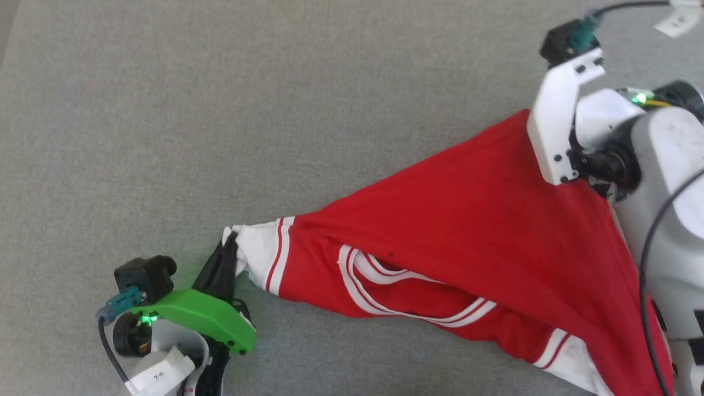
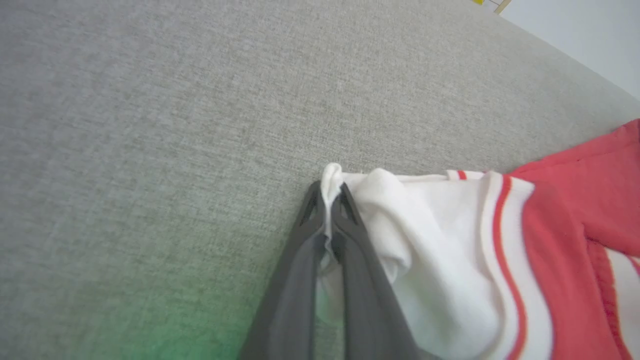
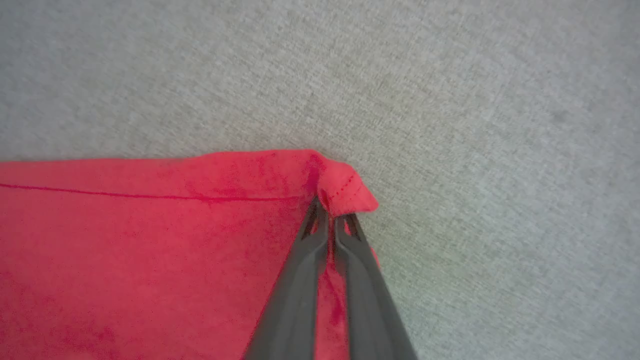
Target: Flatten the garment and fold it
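Note:
The garment, a red jersey with white sleeves and red-white striped trim, lies bunched in a slanted wedge from the lower left to the right side of the grey surface. My left gripper is shut on the edge of a white sleeve; in the head view the left gripper sits at the garment's left tip. My right gripper is shut on a red hemmed corner of the garment. In the head view the right wrist covers the garment's upper right corner, hiding the fingers.
Grey fabric surface spreads all around the garment. The right arm's pale forearm and its black cable run down the right edge. A pale floor strip shows beyond the surface's far edge in the left wrist view.

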Tool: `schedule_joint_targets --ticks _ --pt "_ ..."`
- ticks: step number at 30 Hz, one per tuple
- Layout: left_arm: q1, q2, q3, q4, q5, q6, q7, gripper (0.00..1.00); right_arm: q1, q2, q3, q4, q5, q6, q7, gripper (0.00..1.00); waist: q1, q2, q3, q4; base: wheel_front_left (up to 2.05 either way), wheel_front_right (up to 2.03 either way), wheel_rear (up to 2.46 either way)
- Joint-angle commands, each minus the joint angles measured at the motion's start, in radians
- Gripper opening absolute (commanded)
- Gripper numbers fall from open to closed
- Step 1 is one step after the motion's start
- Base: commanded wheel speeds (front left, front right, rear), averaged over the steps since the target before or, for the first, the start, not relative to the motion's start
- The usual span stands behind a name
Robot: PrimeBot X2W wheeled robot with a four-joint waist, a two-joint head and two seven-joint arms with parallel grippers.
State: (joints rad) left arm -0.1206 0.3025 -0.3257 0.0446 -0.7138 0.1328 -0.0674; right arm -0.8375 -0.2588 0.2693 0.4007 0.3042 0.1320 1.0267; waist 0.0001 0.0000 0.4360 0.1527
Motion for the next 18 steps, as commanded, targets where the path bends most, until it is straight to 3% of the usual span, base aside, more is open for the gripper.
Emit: schedule_joint_targets --ticks 1,10,18 --pt "0.015 0.011 0.000 0.013 0.005 0.009 0.004 0.00 0.029 -0.002 -0.017 -0.018 0.021 -0.001 -0.022 0.00 -0.0001 0.0000 -0.072 -0.043 0.00 0.00 0.00" --pt "0.072 0.027 0.003 -0.016 0.006 0.044 0.014 0.00 0.304 -0.051 -0.170 -0.329 0.176 -0.001 -0.054 0.00 -0.0001 0.0000 -0.232 -0.141 0.00 0.00 0.00" --pt "0.137 0.034 0.010 -0.048 -0.004 0.077 0.025 0.00 0.725 0.013 -0.349 -0.591 0.246 -0.001 0.016 0.00 -0.0001 0.0000 -0.321 -0.202 0.00 0.00 0.00"
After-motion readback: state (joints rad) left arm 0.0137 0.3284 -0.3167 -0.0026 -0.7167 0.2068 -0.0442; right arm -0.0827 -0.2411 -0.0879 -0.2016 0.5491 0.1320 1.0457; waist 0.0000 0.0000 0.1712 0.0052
